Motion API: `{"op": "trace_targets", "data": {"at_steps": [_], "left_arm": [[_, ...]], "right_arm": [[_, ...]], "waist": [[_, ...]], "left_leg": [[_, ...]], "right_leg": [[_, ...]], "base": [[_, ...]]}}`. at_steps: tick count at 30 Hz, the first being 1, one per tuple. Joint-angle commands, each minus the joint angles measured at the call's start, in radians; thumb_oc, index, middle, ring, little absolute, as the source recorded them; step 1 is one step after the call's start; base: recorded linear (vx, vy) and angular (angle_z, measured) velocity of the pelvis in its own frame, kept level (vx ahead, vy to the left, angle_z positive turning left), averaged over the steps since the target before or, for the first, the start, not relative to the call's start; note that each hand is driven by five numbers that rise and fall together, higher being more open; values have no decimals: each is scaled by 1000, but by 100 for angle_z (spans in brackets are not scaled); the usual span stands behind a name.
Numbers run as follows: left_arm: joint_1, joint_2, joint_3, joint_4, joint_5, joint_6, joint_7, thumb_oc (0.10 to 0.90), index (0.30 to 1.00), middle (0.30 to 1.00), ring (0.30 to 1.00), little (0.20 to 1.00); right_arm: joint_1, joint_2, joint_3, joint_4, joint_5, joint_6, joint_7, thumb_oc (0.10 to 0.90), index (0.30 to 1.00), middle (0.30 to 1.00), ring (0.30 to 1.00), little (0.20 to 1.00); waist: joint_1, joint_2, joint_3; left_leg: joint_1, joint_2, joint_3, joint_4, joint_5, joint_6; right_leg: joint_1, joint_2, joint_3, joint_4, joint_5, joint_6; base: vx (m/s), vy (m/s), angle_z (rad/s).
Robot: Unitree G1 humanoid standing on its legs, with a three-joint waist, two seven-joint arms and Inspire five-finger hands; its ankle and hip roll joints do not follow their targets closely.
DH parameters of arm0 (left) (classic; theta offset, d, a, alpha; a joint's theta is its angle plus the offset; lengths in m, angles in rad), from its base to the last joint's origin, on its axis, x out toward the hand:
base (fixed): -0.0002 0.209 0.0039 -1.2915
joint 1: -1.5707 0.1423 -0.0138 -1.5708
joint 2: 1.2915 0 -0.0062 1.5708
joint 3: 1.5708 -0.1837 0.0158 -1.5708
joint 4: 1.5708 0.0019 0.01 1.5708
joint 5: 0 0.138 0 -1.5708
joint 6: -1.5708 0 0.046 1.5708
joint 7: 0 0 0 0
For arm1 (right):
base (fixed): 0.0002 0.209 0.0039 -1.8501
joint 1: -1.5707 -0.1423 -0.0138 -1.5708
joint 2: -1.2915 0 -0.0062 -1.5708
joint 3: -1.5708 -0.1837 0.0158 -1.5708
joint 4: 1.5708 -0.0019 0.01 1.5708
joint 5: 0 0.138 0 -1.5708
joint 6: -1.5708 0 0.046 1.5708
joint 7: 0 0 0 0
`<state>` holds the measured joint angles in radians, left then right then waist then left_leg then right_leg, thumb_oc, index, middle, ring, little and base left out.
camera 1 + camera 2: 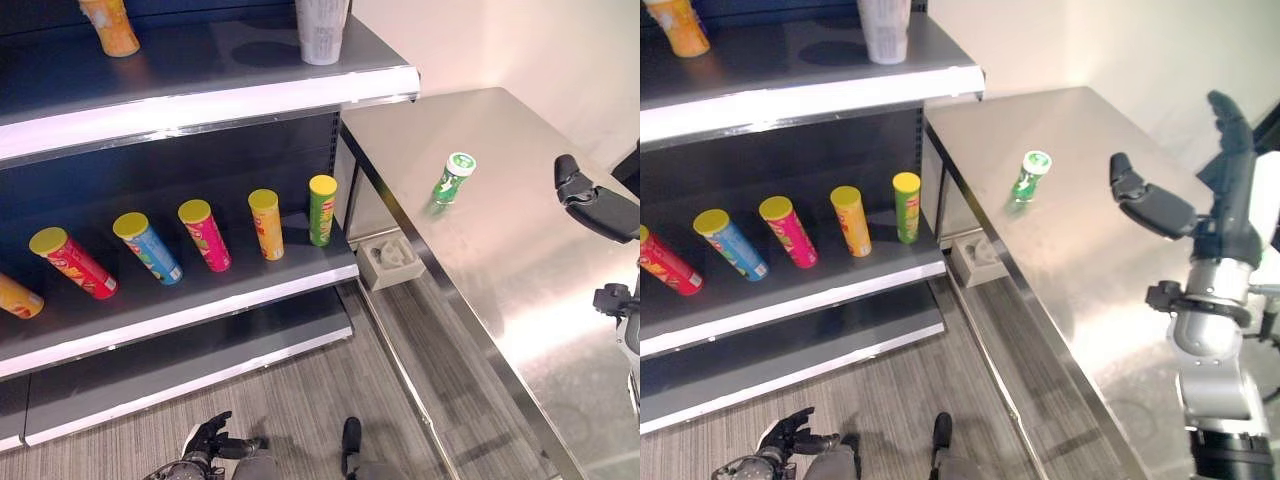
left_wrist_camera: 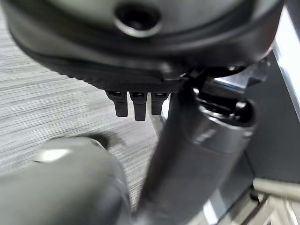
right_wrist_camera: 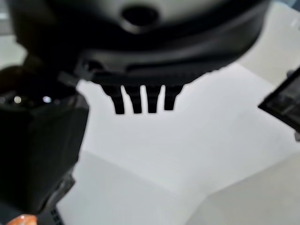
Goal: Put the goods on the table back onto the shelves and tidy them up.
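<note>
- Your small green can (image 1: 1030, 175) stands alone on the steel table (image 1: 1110, 330), near its far end and well apart from both hands.
- Your right hand (image 1: 1215, 215) is raised over the table's right side, fingers straight, thumb spread, holding nothing.
- Your left hand (image 1: 780, 440) hangs low over the floor, fingers relaxed, empty.
- Six cans (image 1: 200, 240) stand in a row on the middle shelf (image 1: 180, 320).
</note>
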<state>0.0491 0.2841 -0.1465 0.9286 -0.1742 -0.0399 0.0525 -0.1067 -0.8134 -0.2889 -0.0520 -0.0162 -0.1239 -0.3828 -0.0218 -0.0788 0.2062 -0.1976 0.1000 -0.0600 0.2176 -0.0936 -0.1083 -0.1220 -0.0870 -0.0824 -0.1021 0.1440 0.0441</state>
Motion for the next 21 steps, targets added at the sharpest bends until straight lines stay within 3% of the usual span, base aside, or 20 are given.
{"op": "trace_targets", "data": {"at_steps": [1,4,9,11,13,21], "left_arm": [[21,52,22,-16,26,-38,15,800,900,900,900,900],[14,74,29,-15,40,-44,19,800,900,900,900,900],[25,103,73,-21,37,-49,30,800,900,900,900,900],[28,106,83,-18,34,-53,29,800,900,900,900,900],[36,99,97,-18,38,-54,20,800,900,900,900,900],[58,46,62,1,25,-43,6,800,900,900,900,900]], "right_arm": [[-58,-80,-94,-79,16,-60,-22,800,900,900,900,900],[-93,-42,-68,-84,-4,-52,-39,800,900,900,900,900],[-127,-1,-14,-78,-19,-43,-29,800,900,900,900,900],[-130,1,-5,-77,-14,-48,-22,800,900,900,900,900],[-122,-5,25,-84,-10,-53,13,800,900,900,900,900],[-117,-17,126,23,14,-27,69,800,900,900,900,900]], "waist": [[1,40,-56],[2,43,-64],[21,55,-40],[16,55,-31],[18,38,-35],[37,44,-68]], "left_leg": [[62,52,-16,-179,88,-20],[91,-14,44,-192,63,26],[164,-49,125,-295,82,60],[182,-56,134,-301,78,62],[191,-58,137,-297,68,60],[237,8,106,-305,70,18]], "right_leg": [[138,-89,1,69,-163,129],[90,-159,40,104,-130,158],[13,-189,4,223,-88,168],[-9,-158,2,189,-69,166],[20,-106,20,35,-44,163],[113,-77,-37,15,-93,136]], "base": [[189,573,-103],[73,422,-50],[-21,258,-76],[2,19,-51],[87,-147,-9],[140,-161,29]]}}
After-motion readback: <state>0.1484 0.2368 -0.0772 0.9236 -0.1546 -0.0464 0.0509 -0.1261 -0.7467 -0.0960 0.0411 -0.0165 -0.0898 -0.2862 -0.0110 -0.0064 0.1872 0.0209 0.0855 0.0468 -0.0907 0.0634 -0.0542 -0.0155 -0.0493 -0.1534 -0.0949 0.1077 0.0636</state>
